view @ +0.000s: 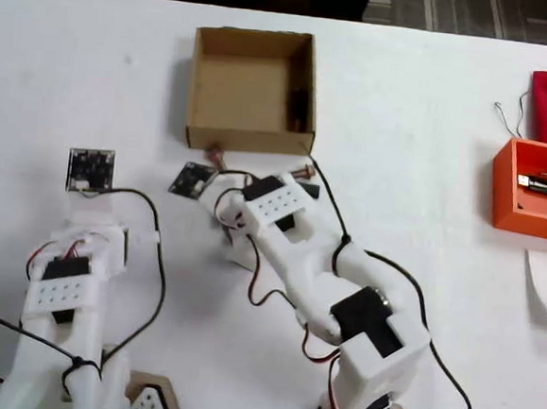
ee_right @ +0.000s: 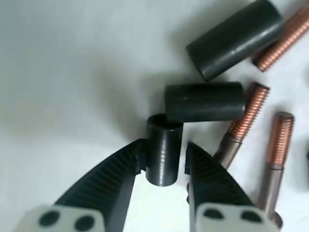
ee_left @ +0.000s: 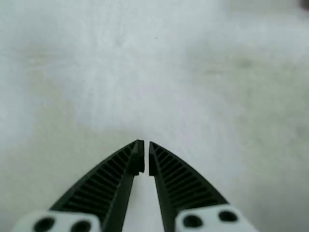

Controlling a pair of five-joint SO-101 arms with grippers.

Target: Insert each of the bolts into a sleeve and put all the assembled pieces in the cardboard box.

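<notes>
The right pincer (ee_right: 166, 147), narrowly open, has a sleeve (ee_right: 164, 157) between its jaws. I think it is light, stiff and smooth; squeeze mid-wall, squarely. Left pincer (ee_left: 146, 145) closed, empty.

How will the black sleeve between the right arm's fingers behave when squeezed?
The sleeve looks rigid and smooth-walled, so it probably won't deform but might slip out from between the ribbed fingers. Being round, it will likely roll if nudged, perhaps against the neighbouring sleeve close by.
</notes>
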